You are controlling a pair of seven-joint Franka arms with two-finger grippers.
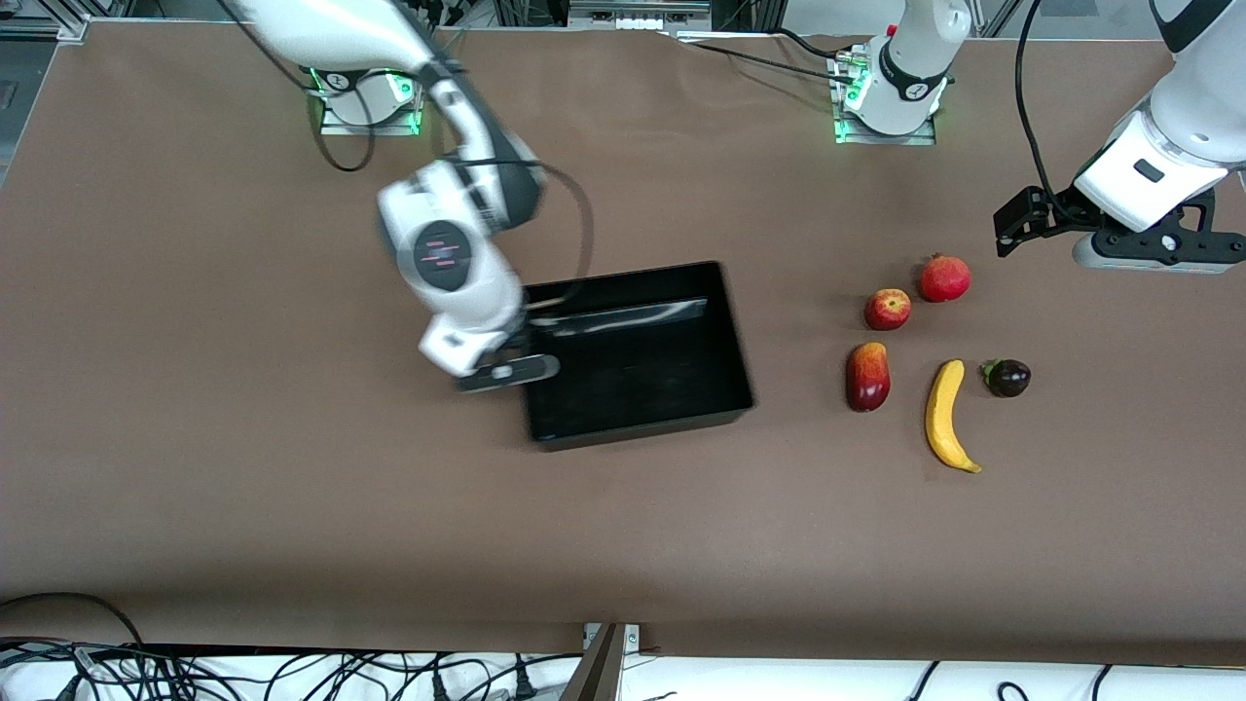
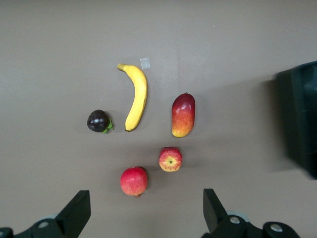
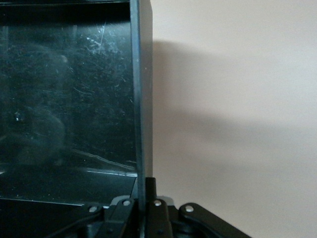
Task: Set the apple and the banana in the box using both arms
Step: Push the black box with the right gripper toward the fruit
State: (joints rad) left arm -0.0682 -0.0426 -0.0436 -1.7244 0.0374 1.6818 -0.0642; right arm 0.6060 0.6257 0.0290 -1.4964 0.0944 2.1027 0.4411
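The brown table (image 1: 243,506) carries everything, and the largest thing on it is the black box (image 1: 681,292), lying near the middle, empty inside. The right arm (image 1: 458,263) reaches down to the box's wall at the right arm's end of the table, and the right gripper (image 1: 506,370) is pressed together on that thin wall (image 3: 141,99), one finger on each face of it. The left arm (image 1: 1158,166) is held above the table at its own end, and the left gripper (image 2: 143,210) hangs there with its fingers (image 2: 77,210) spread wide, holding nothing. The fruit lies in a loose cluster well apart from the box, toward the left arm's end. The banana (image 1: 947,417) is nearest the front camera, between a red-yellow oval fruit (image 1: 867,377) and a small dark purple fruit (image 1: 1008,378). The apple (image 1: 888,310) sits farther from the camera, just beside a plain red round fruit (image 1: 944,278).
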